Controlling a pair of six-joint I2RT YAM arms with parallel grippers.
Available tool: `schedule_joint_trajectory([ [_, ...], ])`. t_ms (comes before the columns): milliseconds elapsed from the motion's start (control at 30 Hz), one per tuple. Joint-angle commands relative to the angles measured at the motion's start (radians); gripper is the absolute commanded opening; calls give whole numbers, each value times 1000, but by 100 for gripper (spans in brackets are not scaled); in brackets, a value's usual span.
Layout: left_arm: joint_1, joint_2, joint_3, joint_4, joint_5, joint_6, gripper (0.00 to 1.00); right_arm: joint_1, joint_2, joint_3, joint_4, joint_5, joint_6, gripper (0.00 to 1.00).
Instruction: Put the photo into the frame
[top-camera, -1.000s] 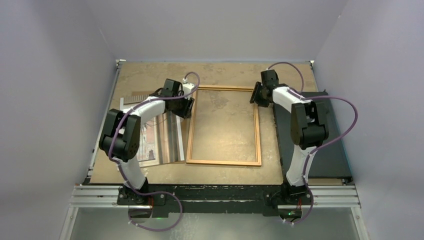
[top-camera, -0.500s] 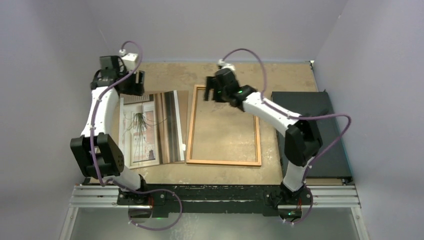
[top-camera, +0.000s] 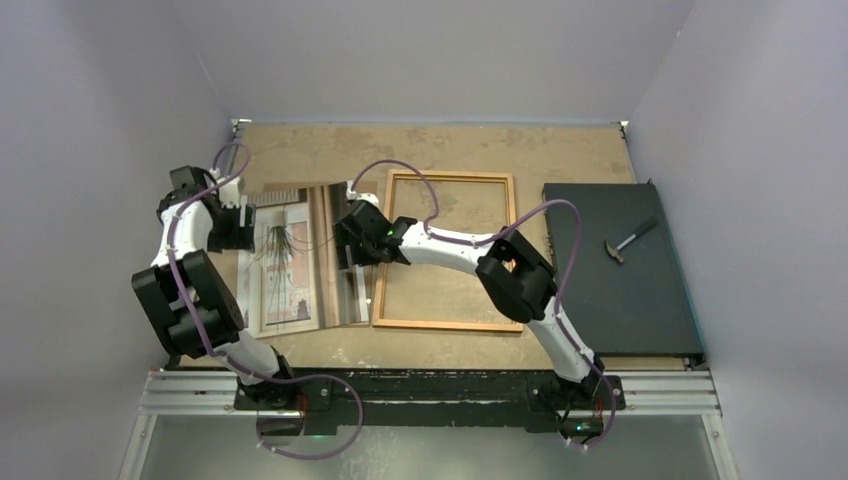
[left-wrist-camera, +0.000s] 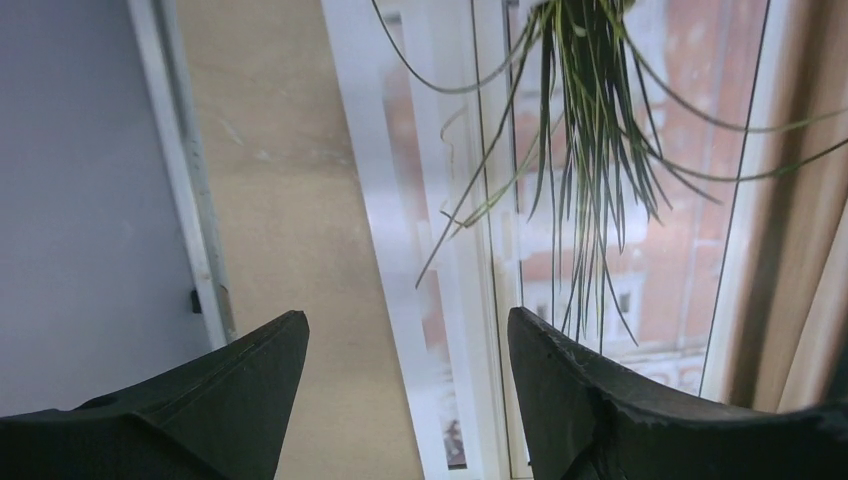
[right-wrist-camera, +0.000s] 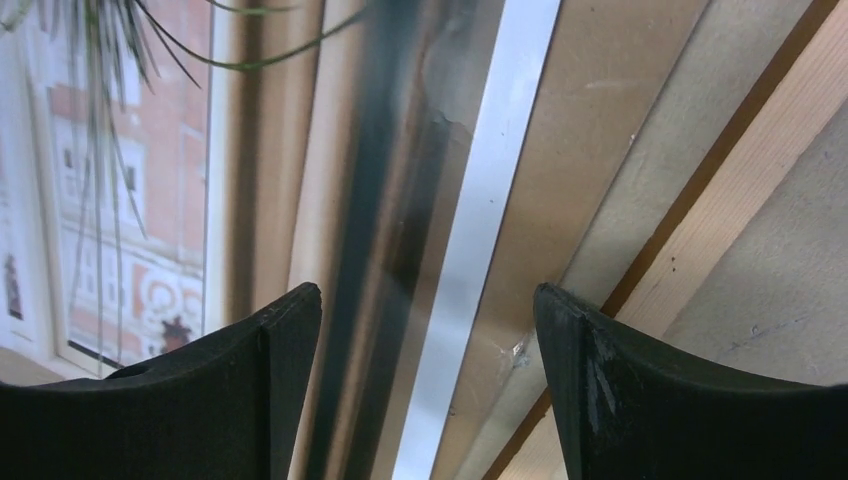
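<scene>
Found large thin building-scene print (top-camera: 300, 255) flat on tan surface (top-camera: 440, 150), just left of orange-brown wooden frame (top-camera: 447, 325). Noted left jaws apart over print's left edge, right jaws apart over its right — nothing gripped.

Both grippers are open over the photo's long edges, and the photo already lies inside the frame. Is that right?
No. The photo lies outside the frame, flat just to its left, as the top view shows. The left gripper and right gripper are indeed open over its long edges.
</scene>
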Motion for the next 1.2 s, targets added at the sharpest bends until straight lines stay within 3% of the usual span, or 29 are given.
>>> schedule_joint_trajectory([
  [0, 6, -22, -75, 59, -10, 63, 72, -6, -56, 34, 38, -16, 22, 79],
  [200, 7, -10, -152, 98, 3, 81, 72, -6, -44, 11, 67, -62, 28, 76],
  [533, 8, 9, -209, 127, 29, 85, 44, -7, -16, -14, 92, -151, 65, 73],
  [633, 13, 19, -206, 121, 36, 94, 40, -11, -3, -10, 91, -172, 75, 73],
  [767, 27, 20, -151, 73, 63, 113, 42, -18, -6, -20, 97, -186, 89, 73],
  [967, 76, 36, -37, 50, 37, 128, 57, -67, -48, -11, 101, -169, 84, 74],
  [1167, 91, 86, -73, 96, 15, 141, 58, -114, -1, 68, 16, -87, 73, 80],
])
